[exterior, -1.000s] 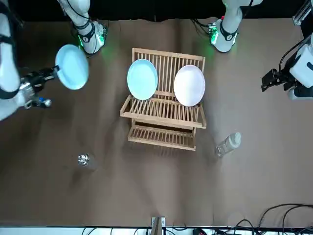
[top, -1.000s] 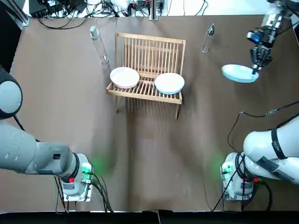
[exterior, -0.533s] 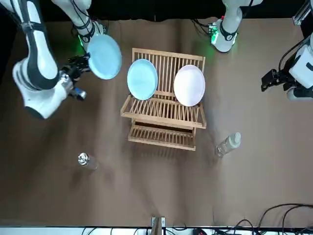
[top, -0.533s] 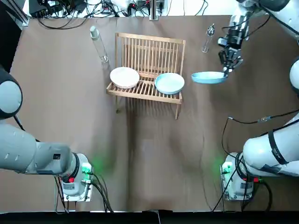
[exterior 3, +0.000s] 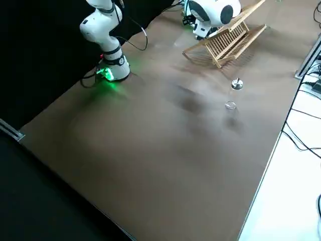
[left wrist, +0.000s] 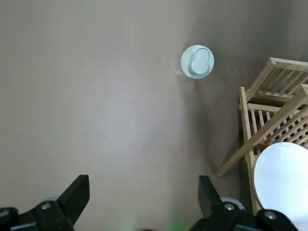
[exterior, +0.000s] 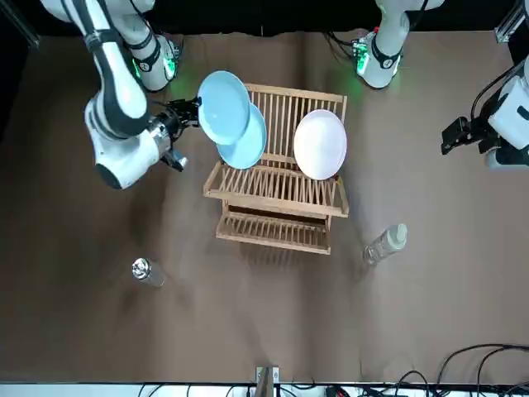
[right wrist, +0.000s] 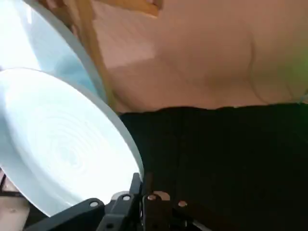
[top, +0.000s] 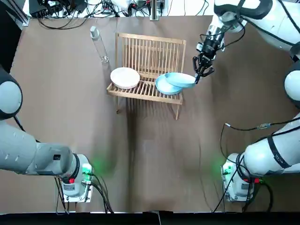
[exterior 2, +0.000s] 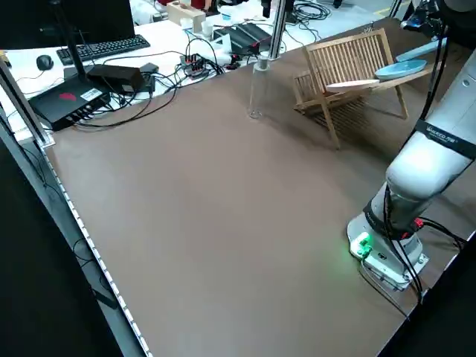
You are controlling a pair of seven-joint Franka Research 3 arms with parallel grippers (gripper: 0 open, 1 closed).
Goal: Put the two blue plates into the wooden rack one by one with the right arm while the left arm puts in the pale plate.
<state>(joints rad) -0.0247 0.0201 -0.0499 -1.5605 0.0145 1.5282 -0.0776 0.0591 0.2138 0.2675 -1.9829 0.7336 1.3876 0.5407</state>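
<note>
Here our right tool pinches the second blue plate by its rim, tilted to slot into the wooden rack beside the first blue plate; our left tool idles, released.

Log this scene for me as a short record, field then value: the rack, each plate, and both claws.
wooden rack: far-centre of the table, two plates in it
pale plate: in the rack, robot's left side
first blue plate: in the rack, beside the pale plate
second blue plate: held by its rim above the rack, not yet seated
right claw: shut on the second blue plate
left claw: open, empty, away from the rack
</note>
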